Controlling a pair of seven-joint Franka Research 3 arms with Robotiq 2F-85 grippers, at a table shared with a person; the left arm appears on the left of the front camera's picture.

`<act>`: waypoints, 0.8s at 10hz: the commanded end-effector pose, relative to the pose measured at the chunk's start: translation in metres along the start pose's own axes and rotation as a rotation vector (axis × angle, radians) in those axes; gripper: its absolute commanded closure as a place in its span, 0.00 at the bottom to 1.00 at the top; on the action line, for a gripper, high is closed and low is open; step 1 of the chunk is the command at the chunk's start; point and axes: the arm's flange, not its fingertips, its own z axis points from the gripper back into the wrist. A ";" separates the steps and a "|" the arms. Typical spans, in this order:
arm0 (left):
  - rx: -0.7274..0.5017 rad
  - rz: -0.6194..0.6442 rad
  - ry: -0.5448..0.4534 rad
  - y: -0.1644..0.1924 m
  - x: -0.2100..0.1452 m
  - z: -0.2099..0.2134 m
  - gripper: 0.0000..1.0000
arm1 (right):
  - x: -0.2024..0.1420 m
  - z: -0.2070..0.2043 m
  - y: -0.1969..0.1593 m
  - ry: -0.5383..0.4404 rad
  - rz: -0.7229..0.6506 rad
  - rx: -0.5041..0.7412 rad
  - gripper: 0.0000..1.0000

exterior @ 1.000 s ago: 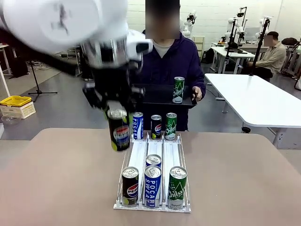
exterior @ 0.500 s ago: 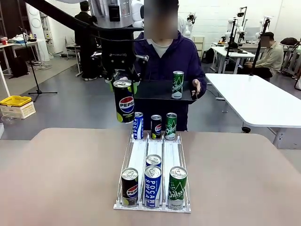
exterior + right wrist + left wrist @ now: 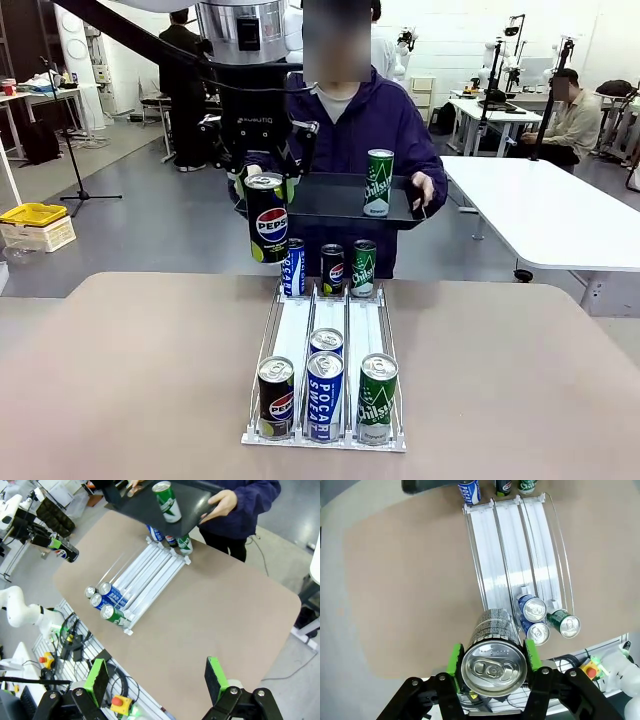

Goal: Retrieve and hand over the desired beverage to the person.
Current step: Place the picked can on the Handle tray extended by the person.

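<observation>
To finish this well, I judged I needed to carry the Pepsi can level over the rim of the black tray the person held, lower it upright onto bare tray beside the green can standing there, and let go only once it rested flat. My left gripper was clamped on the Pepsi can near its top, a green pad on either side, holding it upright in the air just beside the tray's edge, above the far end of the rack. My right gripper stood wide apart, holding nothing, high over the table.
</observation>
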 end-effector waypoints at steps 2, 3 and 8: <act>0.003 0.011 -0.013 0.003 -0.002 0.004 1.00 | 0.001 0.000 -0.001 -0.012 0.010 0.006 0.00; 0.003 0.011 -0.013 0.003 -0.002 0.004 1.00 | 0.001 0.000 -0.001 -0.012 0.010 0.006 0.00; 0.003 0.011 -0.013 0.003 -0.002 0.004 1.00 | 0.001 0.000 -0.001 -0.012 0.010 0.006 0.00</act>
